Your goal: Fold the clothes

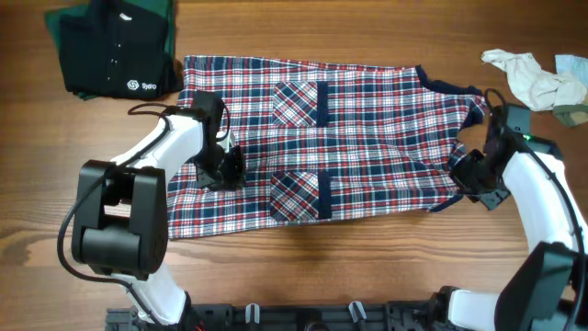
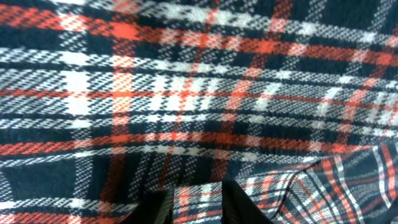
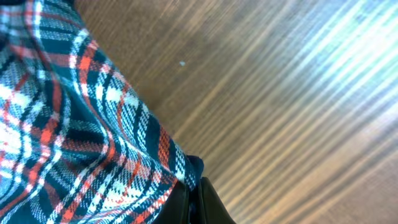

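Plaid shirt lies flat on the surface, its long axis stretching from my right tool, clamped on its edge, toward my left tool, which straddles a raised fold of it; whether pinched, I cannot tell.

Overhead camera straight down over my whole brown wooden table, my left wrist camera very close on the red, white and navy plaid shirt, my right wrist camera close on its edge and bare wood, shirt shared by all
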